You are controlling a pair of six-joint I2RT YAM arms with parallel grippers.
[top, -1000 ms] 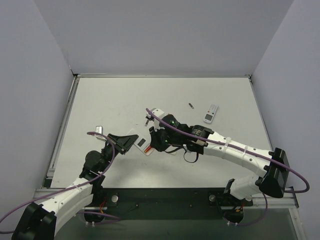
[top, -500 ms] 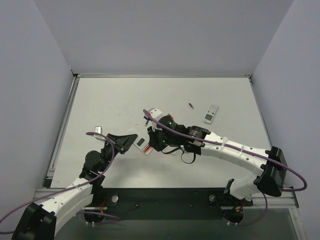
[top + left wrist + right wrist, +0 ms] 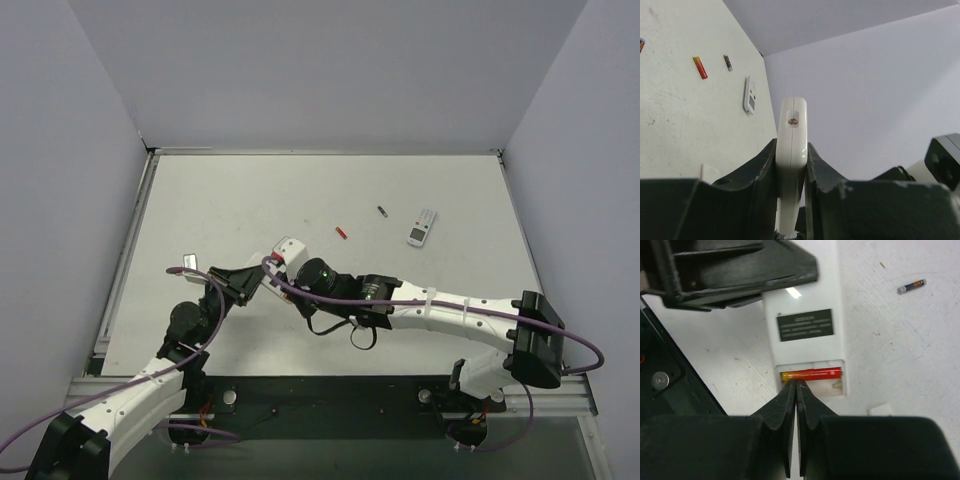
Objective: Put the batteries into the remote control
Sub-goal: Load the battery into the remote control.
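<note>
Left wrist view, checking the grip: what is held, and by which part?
The remote, pinched in the left gripper near the end opposite its battery bay.

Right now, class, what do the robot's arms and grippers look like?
Both the left arm and right arm have white links with black joints, and a purple cable runs along each. The left gripper and right gripper are dark, angular, two-fingered.

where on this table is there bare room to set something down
Bare: the far-left stretch of the table, between the back edge and the two arms, and the right side beyond the white-faced remote. Crowded: the middle, where the left gripper and right gripper meet at the remote control, and around the red battery.
</note>
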